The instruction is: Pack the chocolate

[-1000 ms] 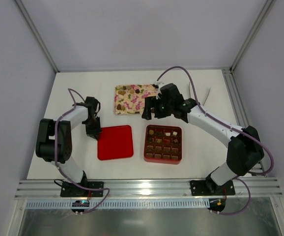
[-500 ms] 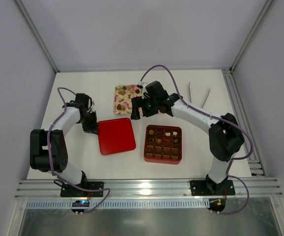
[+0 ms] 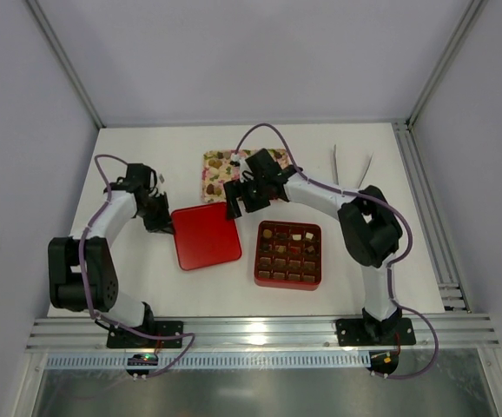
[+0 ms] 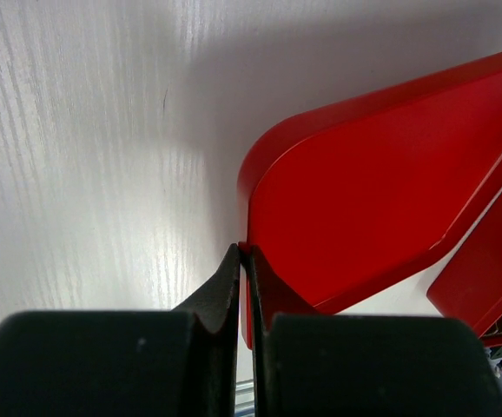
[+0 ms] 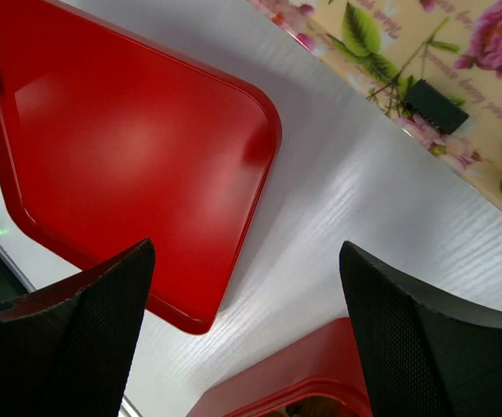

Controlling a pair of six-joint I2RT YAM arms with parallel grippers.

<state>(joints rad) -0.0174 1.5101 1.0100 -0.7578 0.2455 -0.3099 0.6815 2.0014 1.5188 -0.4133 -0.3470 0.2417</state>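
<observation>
Several chocolate pieces [image 3: 287, 235] sit in cells of the red box with the brown grid insert [image 3: 288, 280]. More chocolate [image 3: 225, 159] lies on the floral tray [image 3: 219, 184]; one dark piece [image 5: 431, 106] shows in the right wrist view. My left gripper [image 3: 161, 219] is shut on the left edge of the flat red lid [image 3: 206, 236], and the pinched rim shows in the left wrist view [image 4: 244, 250]. My right gripper [image 3: 240, 201] is open and empty [image 5: 247, 252] above the table, between the lid [image 5: 121, 148], the tray [image 5: 425, 52] and the box [image 5: 294, 373].
Two thin white sticks [image 3: 337, 162] lie at the back right of the white table. The box's corner [image 4: 485, 269] shows beyond the lid in the left wrist view. A metal rail [image 3: 260, 330] runs along the near edge.
My left gripper has moved up and slightly back with the lid, which turned a little. My right gripper has moved left, from by the box's far edge to the lid's far right corner.
</observation>
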